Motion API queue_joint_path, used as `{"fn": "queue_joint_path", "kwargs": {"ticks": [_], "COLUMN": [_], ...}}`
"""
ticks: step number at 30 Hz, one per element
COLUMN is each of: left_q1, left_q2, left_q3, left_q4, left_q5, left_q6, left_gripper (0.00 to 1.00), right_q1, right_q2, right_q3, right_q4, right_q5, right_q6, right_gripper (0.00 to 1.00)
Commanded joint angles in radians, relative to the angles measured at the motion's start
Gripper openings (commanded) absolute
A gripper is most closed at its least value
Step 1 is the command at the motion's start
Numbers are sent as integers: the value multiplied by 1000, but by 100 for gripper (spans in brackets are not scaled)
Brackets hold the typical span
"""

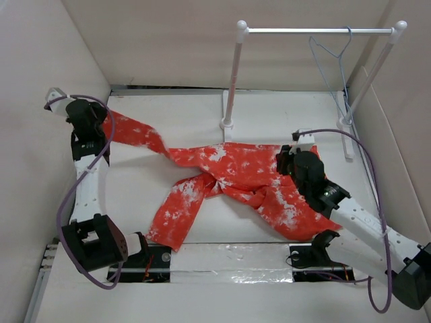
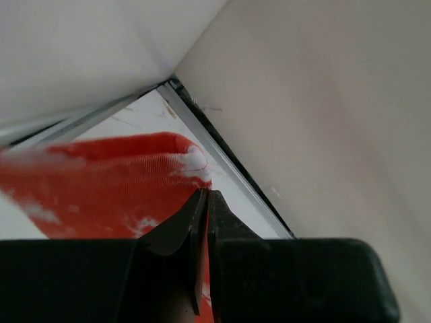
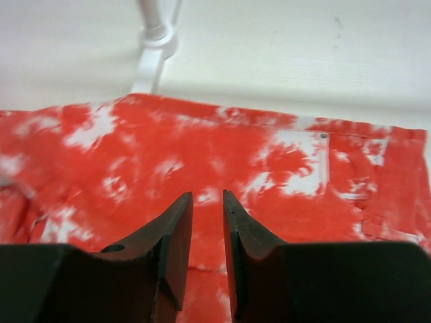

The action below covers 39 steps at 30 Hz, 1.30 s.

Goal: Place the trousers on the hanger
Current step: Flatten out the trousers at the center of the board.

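1. Progress: early stage. The trousers (image 1: pixel 236 171) lie mostly on the table (image 1: pixel 269 114), one leg end held up in the left gripper, no part on the hanger (image 1: pixel 337 60).
2. The hanger hangs bare by its hook from the white rail stand (image 1: pixel 316 30), upper right of the top view, well apart from the fabric.
3. Left to do, as I judge it: lift the trousers, feed a leg or both through the hanger frame, and drape them over the bottom bar.
4. Left gripper (image 1: pixel 86 114): upper left of the top view. In the wrist view the jaws are closed w/ red fabric pinched between them, so it grips a leg end.
5. Right gripper (image 3: pixel 207 202): over the waist area, centre-right of the top view. Jaws are slightly apart w/ nothing between them; can't tell if the tips touch the fabric.
6. Orientation: long axis runs approx left-right across the top view.
7. Waist end is centre-right. Waistband w/ a small dark button (image 3: pixel 324 136) near it runs down the right edge in the right wrist view.
8. Legs fan out left: one goes to the upper left, into the left gripper, and the other to the lower left, near the arm bases.
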Motion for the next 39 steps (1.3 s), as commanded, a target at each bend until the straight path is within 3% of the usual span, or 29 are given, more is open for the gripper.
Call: {"fn": "queue_joint_path", "kwargs": {"ticks": [1,4,9,12,16,24,28,33,37,39], "left_q1": [74,75,84,108,108,133,133,142,142,142], "left_q2": [-4,11,113,53,27,45,94,128,103,105], "left_q3": [71,97,253,159,36,-236,-262,-225,-263,-273], "left_q4": [41,55,-117,22,79,164,72,23,90,121], "left_q5": [140,134,50,112,131,19,-88,-89,-40,-6], "left_q6": [109,120,94,100,80,79,-13,-10,2,5], "left_gripper": [0,0,0,0,0,0,0,0,0,0], "right_q1": [-130,-279,-499,-637,-778,-876,-867,-858,-878,-878], "right_q2": [21,81,180,240,334,639,752,829,843,811], "right_q3": [41,42,64,50,71,137,203,240,217,206], "right_q4": [72,110,104,162,206,276,273,259,302,308], "right_q5": [-57,-94,-152,-186,-259,-494,-555,-625,-668,-646], "right_q6": [4,26,65,85,131,196,187,173,196,200], "right_gripper": [36,43,53,64,70,67,61,52,8,0]}}
